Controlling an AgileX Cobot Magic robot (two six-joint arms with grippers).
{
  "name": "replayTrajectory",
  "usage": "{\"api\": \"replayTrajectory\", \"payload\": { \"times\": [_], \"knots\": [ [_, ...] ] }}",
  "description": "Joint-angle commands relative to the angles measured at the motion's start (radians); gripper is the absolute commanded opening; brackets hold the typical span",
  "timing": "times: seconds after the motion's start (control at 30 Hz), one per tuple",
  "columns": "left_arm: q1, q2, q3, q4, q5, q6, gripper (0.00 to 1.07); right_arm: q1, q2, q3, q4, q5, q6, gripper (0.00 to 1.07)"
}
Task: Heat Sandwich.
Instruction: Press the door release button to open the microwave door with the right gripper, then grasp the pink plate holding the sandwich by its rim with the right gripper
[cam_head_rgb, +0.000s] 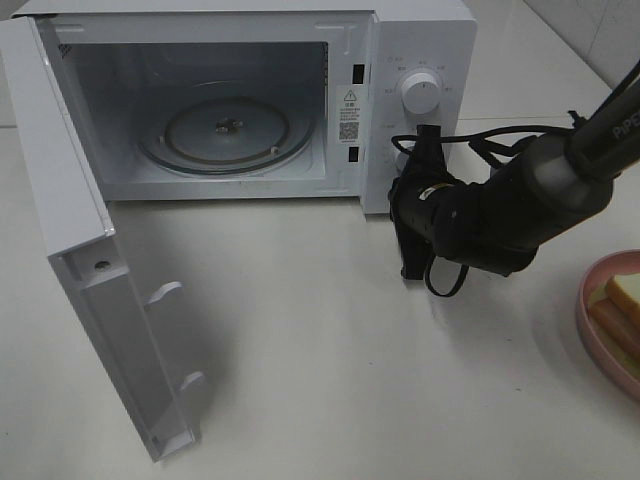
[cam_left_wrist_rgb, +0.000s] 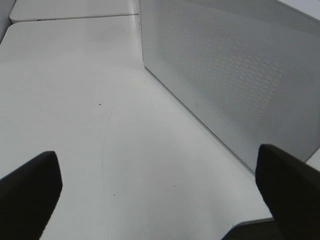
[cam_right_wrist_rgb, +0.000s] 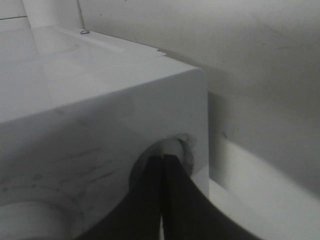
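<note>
The white microwave (cam_head_rgb: 420, 40) stands at the back with its door (cam_head_rgb: 100, 300) swung wide open and a bare glass turntable (cam_head_rgb: 225, 135) inside. My right gripper (cam_head_rgb: 408, 165) is shut, and its tips rest against the lower round control (cam_right_wrist_rgb: 173, 146) on the front panel, below the upper knob (cam_head_rgb: 420, 95). In the right wrist view the right gripper (cam_right_wrist_rgb: 162, 159) shows both fingers pressed together with nothing between them. The sandwich (cam_head_rgb: 622, 305) lies on a pink plate (cam_head_rgb: 583, 305) at the far right edge. My left gripper (cam_left_wrist_rgb: 157, 160) is open over bare table beside the microwave's perforated side wall (cam_left_wrist_rgb: 235, 75).
A black cable (cam_head_rgb: 500, 135) runs behind the right arm, next to the microwave. The open door juts toward the front left of the white table (cam_head_rgb: 320, 350). A seam between table panels (cam_left_wrist_rgb: 75, 17) shows in the left wrist view.
</note>
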Motion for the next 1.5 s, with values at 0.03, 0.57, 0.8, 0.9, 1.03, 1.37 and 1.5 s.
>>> {"api": "replayTrajectory", "payload": {
  "times": [0.03, 0.57, 0.8, 0.9, 1.03, 1.37, 1.5],
  "knots": [
    [0.003, -0.021, 0.002, -0.003, -0.006, -0.002, 0.98, 0.023, -0.054, 0.038, -0.018, -0.051, -0.007, 0.00],
    [0.003, -0.021, 0.002, -0.003, -0.006, -0.002, 0.98, 0.079, -0.196, 0.175, 0.017, 0.038, -0.086, 0.00],
    [0.003, -0.021, 0.002, -0.003, -0.006, -0.002, 0.98, 0.072, -0.332, 0.254, -0.077, 0.222, -0.227, 0.00],
    [0.003, -0.021, 0.002, -0.003, -0.006, -0.002, 0.98, 0.072, -0.371, 0.266, -0.096, 0.314, -0.297, 0.00],
    [0.003, -0.021, 0.002, -0.003, -0.006, -0.002, 0.98, 0.072, -0.413, 0.266, -0.128, 0.396, -0.376, 0.00],
    [0.003, -0.021, 0.002, -0.003, -0.006, -0.002, 0.98, 0.030, -0.555, 0.264, -0.296, 0.757, -0.636, 0.00],
    [0.003, -0.021, 0.002, -0.003, -0.006, -0.002, 0.98, -0.008, -0.594, 0.264, -0.373, 0.886, -0.718, 0.00]
  ]
}}
